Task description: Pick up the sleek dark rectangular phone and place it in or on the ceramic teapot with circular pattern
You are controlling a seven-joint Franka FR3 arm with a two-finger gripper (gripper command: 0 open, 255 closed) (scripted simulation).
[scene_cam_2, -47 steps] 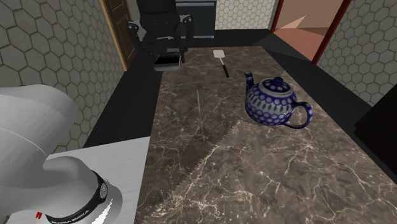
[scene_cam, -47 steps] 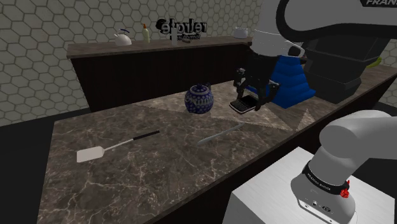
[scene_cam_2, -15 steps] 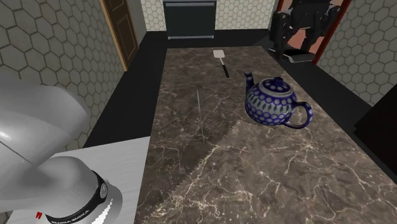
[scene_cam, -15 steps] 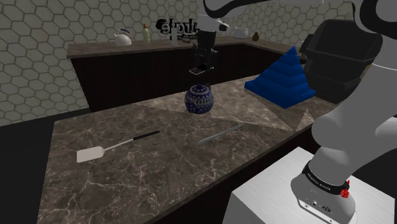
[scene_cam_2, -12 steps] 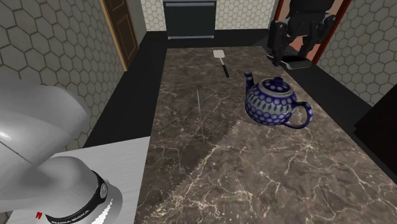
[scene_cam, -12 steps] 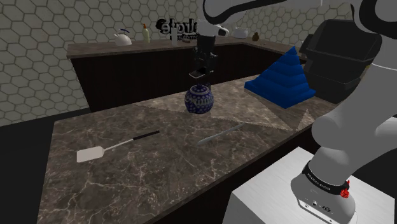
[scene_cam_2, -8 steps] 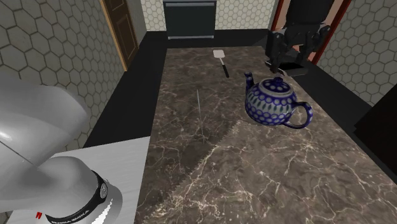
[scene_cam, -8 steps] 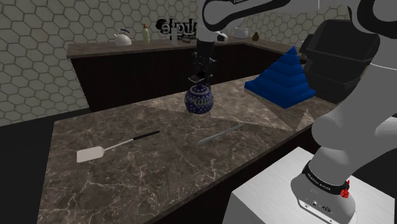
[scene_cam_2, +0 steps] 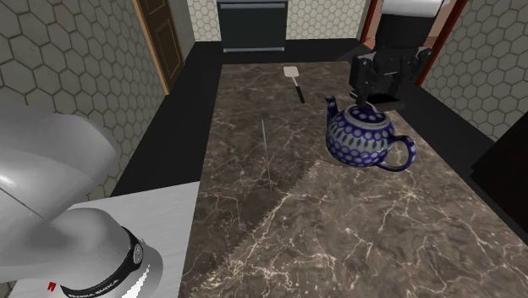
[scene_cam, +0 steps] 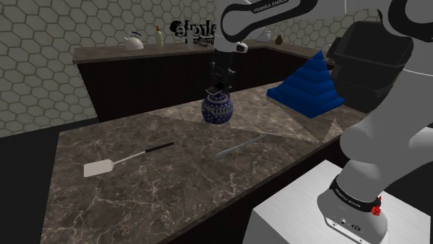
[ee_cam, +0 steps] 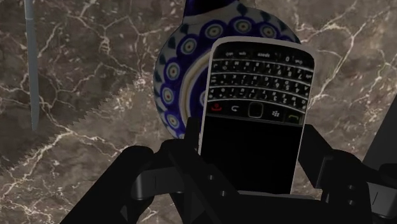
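Just above the teapot (scene_cam_2: 364, 140) hangs the pincer (scene_cam_2: 378, 87), clamped on the phone (ee_cam: 256, 111), keypad end forward. I'd centre over the lid, go down slowly, level the phone, then release, else it slides onto the counter (scene_cam: 173, 181).

"FRANKA EMIKA" on the arm (scene_cam: 269, 12)

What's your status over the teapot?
Gripper shut on phone, keypad facing the wrist camera. Phone hangs above teapot, not yet set down. Spatula and grey rod lie well aside; nothing between phone and teapot.
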